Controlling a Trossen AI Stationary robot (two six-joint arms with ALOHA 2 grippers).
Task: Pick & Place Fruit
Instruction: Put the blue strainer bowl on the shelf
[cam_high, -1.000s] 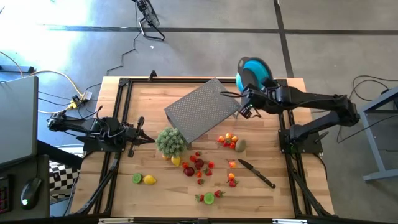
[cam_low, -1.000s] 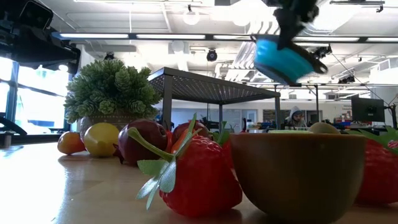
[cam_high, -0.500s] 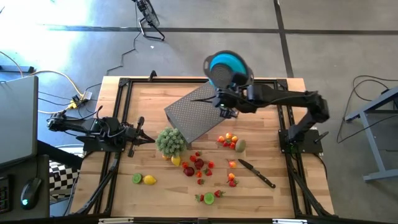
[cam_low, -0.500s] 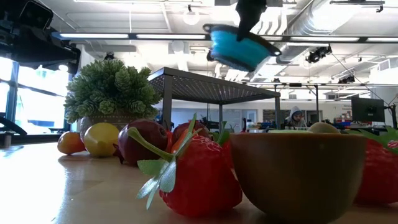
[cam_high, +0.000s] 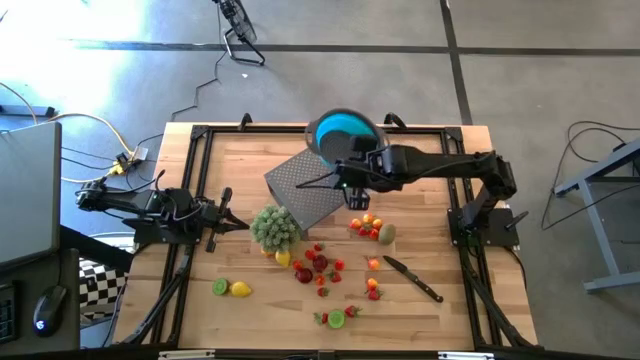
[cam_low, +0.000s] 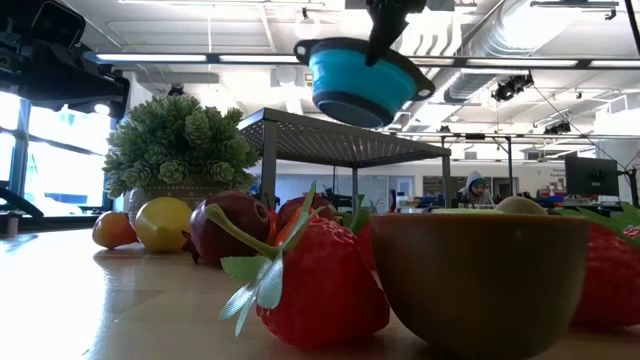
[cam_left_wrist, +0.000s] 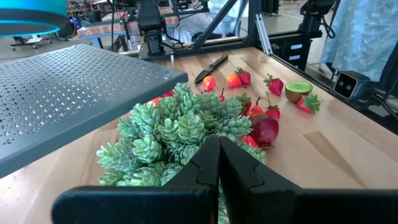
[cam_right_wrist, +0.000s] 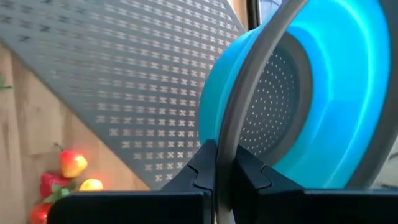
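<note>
My right gripper (cam_high: 352, 180) clamped on the bowl (cam_high: 343, 137) rim. In the last second I swung it inward from the far right corner; it hangs over the perforated shelf (cam_high: 318, 178). Fruit (cam_high: 322, 264) lies on the table below and nearer, none in it yet. Left gripper (cam_high: 228, 223) shut, idle, by the plant (cam_high: 274, 228).

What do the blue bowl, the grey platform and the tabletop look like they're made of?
Bowl: probably soft silicone or plastic, matte blue with a grey rim; its inside is dotted with small holes like a strainer, and the right pincer is shut on the rim.
Platform: looks like perforated sheet metal, grey, with regular punched holes.
Tabletop: pale wood, visible grain and plank seams.
</note>
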